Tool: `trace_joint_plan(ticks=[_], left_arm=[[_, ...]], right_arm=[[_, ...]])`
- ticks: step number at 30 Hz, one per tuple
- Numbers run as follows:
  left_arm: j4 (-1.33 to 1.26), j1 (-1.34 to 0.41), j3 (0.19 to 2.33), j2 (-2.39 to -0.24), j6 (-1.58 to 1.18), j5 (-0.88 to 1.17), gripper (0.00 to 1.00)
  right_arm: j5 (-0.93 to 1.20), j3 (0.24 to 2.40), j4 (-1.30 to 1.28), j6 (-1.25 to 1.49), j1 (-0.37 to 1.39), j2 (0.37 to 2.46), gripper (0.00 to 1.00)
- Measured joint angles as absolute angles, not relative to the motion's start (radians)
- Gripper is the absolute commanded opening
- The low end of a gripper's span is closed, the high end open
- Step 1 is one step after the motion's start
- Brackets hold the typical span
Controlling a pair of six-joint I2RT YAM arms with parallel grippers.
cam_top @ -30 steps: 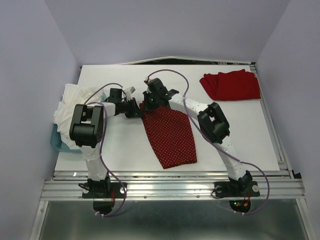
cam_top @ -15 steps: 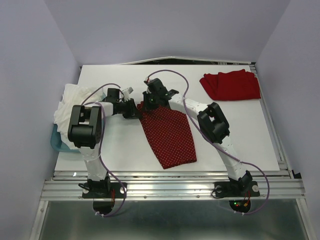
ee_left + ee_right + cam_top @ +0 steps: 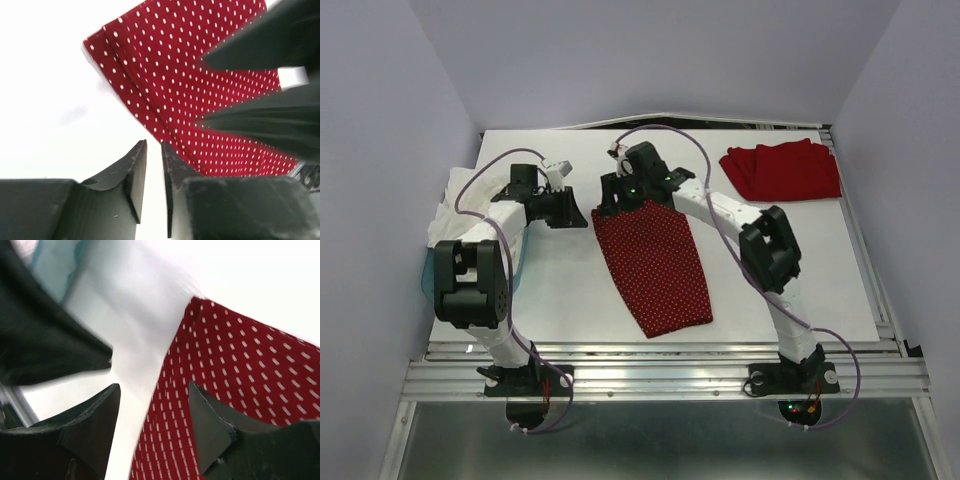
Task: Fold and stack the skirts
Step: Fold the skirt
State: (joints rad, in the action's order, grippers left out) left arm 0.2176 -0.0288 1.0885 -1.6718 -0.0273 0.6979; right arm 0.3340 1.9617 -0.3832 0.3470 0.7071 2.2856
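Observation:
The dark red polka-dot skirt (image 3: 652, 262) lies folded into a long strip in the middle of the white table, its narrow end toward the front. The plain red skirt (image 3: 782, 170) lies folded at the back right. My left gripper (image 3: 580, 213) hovers just left of the dotted skirt's (image 3: 200, 90) back corner, its jaws a narrow gap apart with only table showing between them (image 3: 153, 150). My right gripper (image 3: 612, 197) hangs over that same back edge, wide open (image 3: 154, 390), one finger above the dotted cloth (image 3: 240, 385) and nothing held.
A heap of white cloth (image 3: 460, 210) spills from a teal basket (image 3: 433, 283) at the table's left edge. The left gripper's dark body (image 3: 45, 340) is close beside the right one. The table's raised rim (image 3: 650, 122) runs along the back.
Both grippers have opened and let go of the dotted skirt's back edge. The left arm drew back to the left; the right gripper rose slightly toward the back.

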Motion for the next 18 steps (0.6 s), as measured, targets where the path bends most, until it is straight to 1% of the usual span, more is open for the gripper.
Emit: trace_joint_plan(ticks=[4, 6, 8, 9, 11, 13, 14, 18], left_arm=[[0.274, -0.051, 1.089, -1.639, 0.044, 0.678, 0.26], [0.306, -0.099, 1.089, -1.615, 0.107, 0.641, 0.26], [0.327, -0.186, 1.089, -1.586, 0.176, 0.593, 0.26], [0.335, -0.257, 1.089, -1.567, 0.222, 0.563, 0.26], [0.341, -0.362, 1.089, -1.541, 0.273, 0.523, 0.26], [0.343, -0.463, 1.089, -1.524, 0.326, 0.490, 0.22], [0.344, -0.523, 1.089, -1.523, 0.357, 0.477, 0.17], [0.351, -0.622, 1.089, -1.581, 0.417, 0.440, 0.06]], right_arm=[[0.365, 1.817, -0.428, 0.183, 0.657, 2.049, 0.63], [0.395, 1.733, -0.439, 0.099, 0.607, 1.940, 0.62], [0.432, 1.654, -0.484, 0.024, 0.529, 1.854, 0.59], [0.450, 1.628, -0.498, -0.011, 0.496, 1.835, 0.56], [0.474, 1.571, -0.533, -0.060, 0.434, 1.821, 0.54], [0.500, 1.479, -0.575, -0.107, 0.385, 1.821, 0.54], [0.516, 1.424, -0.602, -0.121, 0.376, 1.821, 0.53], [0.590, 1.259, -0.698, -0.162, 0.395, 1.821, 0.50]])
